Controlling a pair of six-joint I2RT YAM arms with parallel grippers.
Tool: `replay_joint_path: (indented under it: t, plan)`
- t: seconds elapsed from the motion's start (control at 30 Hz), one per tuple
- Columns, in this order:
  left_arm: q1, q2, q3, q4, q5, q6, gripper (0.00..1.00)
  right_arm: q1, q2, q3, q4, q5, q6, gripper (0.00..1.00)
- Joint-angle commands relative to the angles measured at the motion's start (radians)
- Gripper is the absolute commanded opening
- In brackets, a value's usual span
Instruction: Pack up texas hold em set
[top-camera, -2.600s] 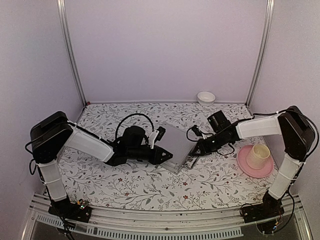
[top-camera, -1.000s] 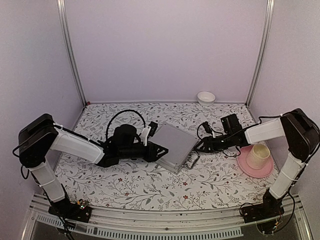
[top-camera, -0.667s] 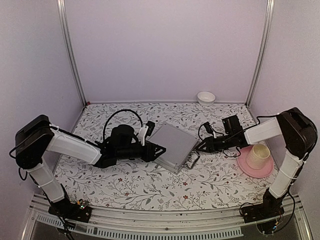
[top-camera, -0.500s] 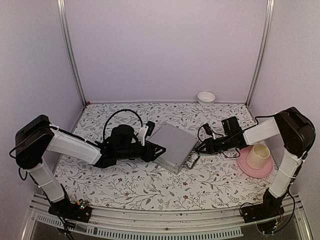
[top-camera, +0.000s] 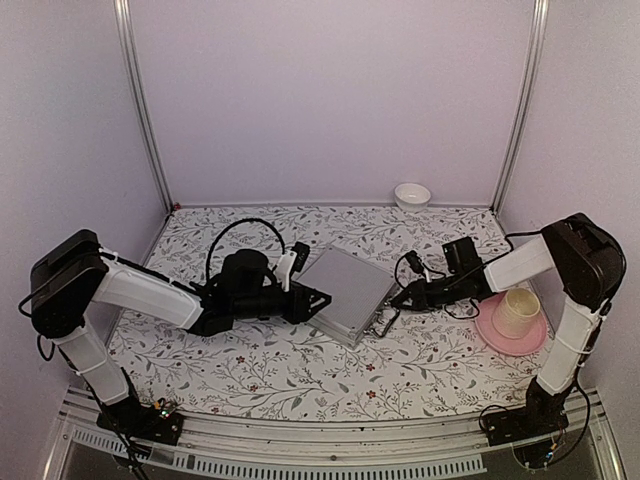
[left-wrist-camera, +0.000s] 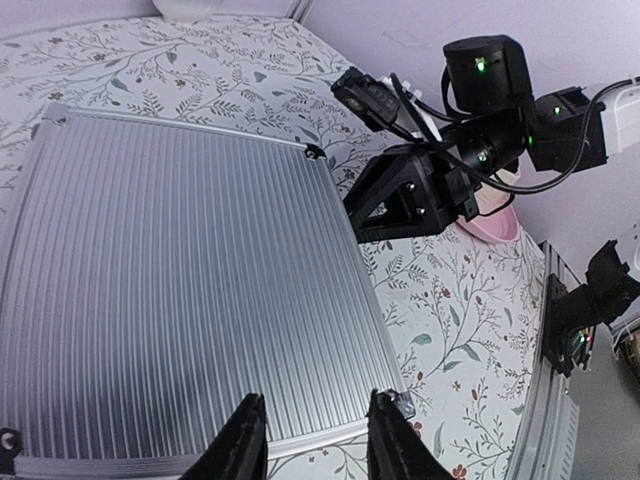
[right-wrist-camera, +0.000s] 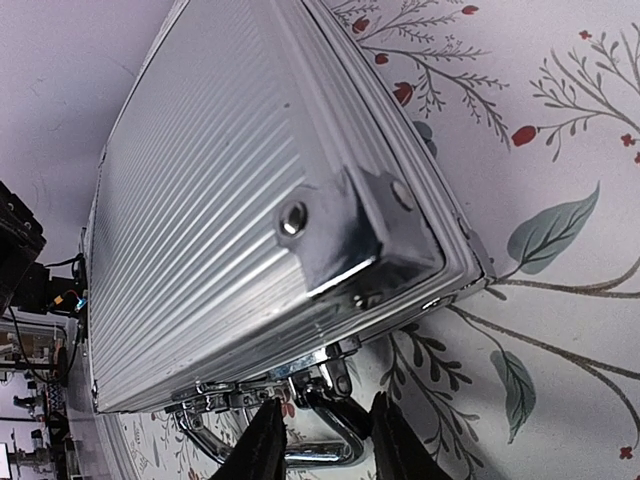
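From above, the case (top-camera: 345, 290) lies shut and flat on the tabletop (top-camera: 300, 370) between the two arms. It is just ahead of the left pincer (top-camera: 322, 298), whose tip is at its left edge. It is also just ahead of the right pincer (top-camera: 397, 297), which sits low at the handle (top-camera: 383, 322) side. No cards or chips show outside the case. In the left wrist view the fingertips (left-wrist-camera: 250, 445) are a little spread with nothing clamped between them, over the near rim of the ribbed lid. This arm is probably steadying the case, so it should bear down evenly rather than shove. In the right wrist view the fingertips (right-wrist-camera: 268, 440) stand narrowly either side of the handle's bend, just below the latches (right-wrist-camera: 215, 400). Whether they pinch it I cannot tell. The right pincer should seat squarely on the bar and stay clear of the latches, then move slowly so the case does not swing.
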Motion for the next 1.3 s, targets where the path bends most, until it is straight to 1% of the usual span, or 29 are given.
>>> replay_joint_path:
  t: [0.0, 0.23, 0.4, 0.5, 0.6, 0.7, 0.9, 1.03, 1.2, 1.27]
  plan:
    - [-0.007, -0.014, -0.013, 0.022, -0.015, 0.012, 0.35, 0.032, -0.005, -0.024, 0.021, -0.065, -0.02, 0.29]
    - [-0.006, -0.025, -0.028, 0.033, -0.023, 0.007, 0.35, 0.1, -0.03, -0.032, 0.023, -0.078, -0.01, 0.29]
    - [-0.006, -0.049, -0.05, 0.042, -0.039, 0.01, 0.35, 0.15, -0.064, -0.049, 0.028, -0.077, 0.026, 0.28]
    - [-0.006, -0.058, -0.052, 0.036, -0.036, 0.029, 0.35, 0.192, -0.094, -0.055, 0.007, -0.04, 0.043, 0.29]
    - [-0.005, -0.06, -0.037, -0.001, -0.033, 0.072, 0.35, 0.197, -0.14, -0.073, -0.032, 0.05, 0.059, 0.33]
    - [-0.005, -0.059, -0.012, -0.056, -0.021, 0.152, 0.35, 0.197, -0.205, -0.091, -0.071, 0.118, 0.065, 0.39]
    - [-0.003, -0.029, 0.022, -0.132, 0.017, 0.293, 0.35, 0.198, -0.291, -0.079, -0.141, 0.136, 0.077, 0.46]
    - [0.007, 0.001, 0.026, -0.117, 0.054, 0.311, 0.35, 0.234, -0.284, -0.066, -0.136, 0.147, 0.105, 0.46]
    - [0.031, 0.012, -0.005, -0.039, 0.086, 0.279, 0.34, 0.309, -0.211, -0.025, -0.091, 0.16, 0.143, 0.45]
    - [0.041, 0.003, -0.016, -0.018, 0.083, 0.268, 0.34, 0.32, -0.18, -0.007, -0.091, 0.172, 0.142, 0.45]
